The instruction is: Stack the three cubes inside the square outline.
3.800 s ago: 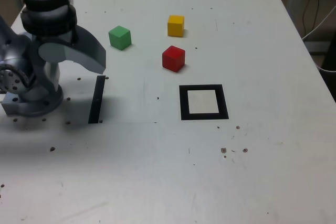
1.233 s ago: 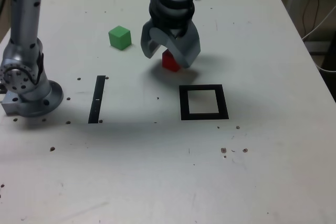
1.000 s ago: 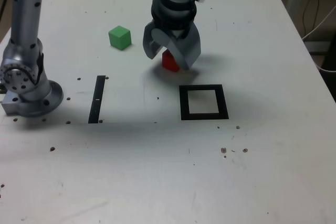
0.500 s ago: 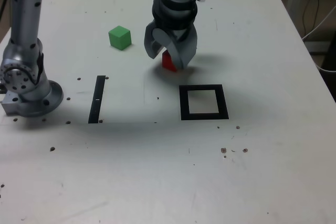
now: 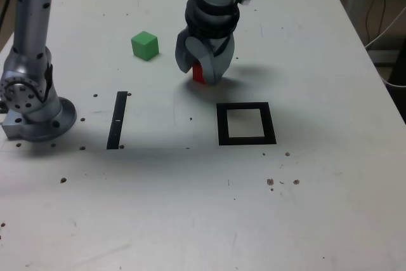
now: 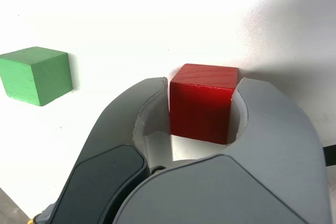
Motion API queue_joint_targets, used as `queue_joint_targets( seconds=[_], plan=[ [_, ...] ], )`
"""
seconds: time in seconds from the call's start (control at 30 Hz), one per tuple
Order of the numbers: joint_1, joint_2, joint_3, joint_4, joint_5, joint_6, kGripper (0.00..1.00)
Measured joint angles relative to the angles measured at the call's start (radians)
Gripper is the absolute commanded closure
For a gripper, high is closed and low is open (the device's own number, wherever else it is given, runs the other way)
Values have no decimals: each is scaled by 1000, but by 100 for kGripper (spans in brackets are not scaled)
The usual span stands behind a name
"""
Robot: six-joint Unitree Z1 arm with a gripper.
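Note:
My gripper [image 5: 202, 73] stands on the table with its jaws shut on the red cube [image 5: 197, 72], only a sliver of which shows between them in the exterior view. The wrist view shows the red cube [image 6: 202, 102] squeezed between both grey fingers [image 6: 273, 124], resting on the white table. The green cube [image 5: 144, 46] sits apart toward the exterior view's left, and it also shows in the wrist view [image 6: 35, 74]. The square outline [image 5: 246, 123] lies empty, nearer the camera than the gripper. The arm hides the yellow cube.
A thin black strip [image 5: 117, 120] lies on the table at the exterior view's left, beside the arm's base [image 5: 35, 109]. Small dark specks dot the white table [image 5: 190, 207]. The table's right edge runs down the exterior view's right.
The jaws have closed from wide open onto the red cube. The gripper has moved across and down to the red cube and the cube has not left the table.

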Motion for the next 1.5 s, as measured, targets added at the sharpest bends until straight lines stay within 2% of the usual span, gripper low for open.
queue_joint_targets(
  seconds=[0.17,0.37,0.5,0.6,0.73,0.83,0.97,1.1,1.2,1.5],
  plan=[
    [1,-8,3,-10,-17,14,68],
    [-18,-37,-6,27,-48,4,77],
    [-64,-99,-34,92,-96,-68,81],
    [-111,-111,-56,139,-156,-166,81],
    [-159,-111,-79,149,-232,-291,81],
    [-196,-111,-91,144,-269,-396,81],
    [-235,-110,-120,138,-267,-527,82],
    [-266,-90,-177,150,-225,-654,84],
    [-279,-49,-210,166,-208,-681,84],
    [-298,-1,-240,173,-205,-716,84]
  ],
)
